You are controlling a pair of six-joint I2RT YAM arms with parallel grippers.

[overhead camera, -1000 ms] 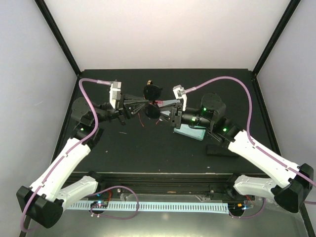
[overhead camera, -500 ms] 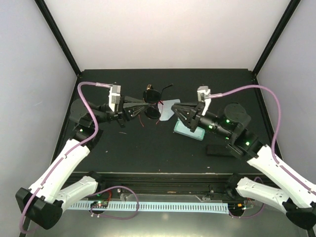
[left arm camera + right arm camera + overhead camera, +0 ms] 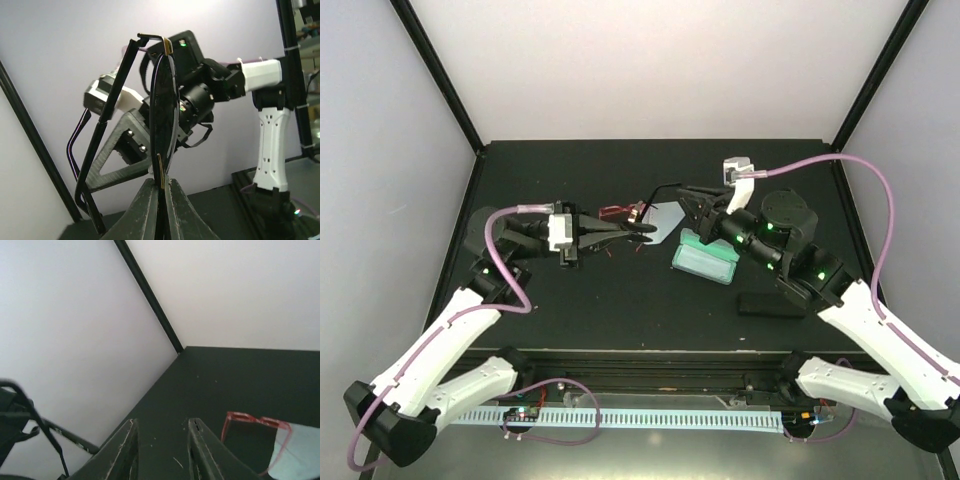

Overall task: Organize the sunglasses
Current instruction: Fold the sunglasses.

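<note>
Grip check, left to right. Left tool [image 3: 161, 192] is pinched together on the black sunglasses [image 3: 163, 115] and holds them clear of the bench [image 3: 620, 300]. The lens is edge-on to the left wrist camera and one temple is swung out. A second ago both arms met at this pair over mid-bench. Now the left tool has rolled, shifted a bit toward the near side, and carries the pair alone.

Just behind its tips the red sunglasses [image 3: 617, 212] lie flat on the bench. The right wrist view shows one red rim over the edge of the light blue cloth [image 3: 665, 220]. Can't tell if the red pair moved, since the arms covered that spot before.

Right tool [image 3: 162, 427] was in against the black pair a second ago. It has now pulled back right and toward the rear, fingers apart with nothing between them. A blurred black temple shows only at the far left of its view, so the right arm has let go.

Pale blue case [image 3: 707, 263] sits on the bench just below the right wrist. Black case [image 3: 767, 304] is further right, near the front edge. Can't tell from above whether either case is open.

My read is that the two-arm step on the black pair is still going on, with one temple still out and the right arm close by its tip. The black pair has not yet been set down or cased and the red pair is not yet handled, so much of the task remains.
</note>
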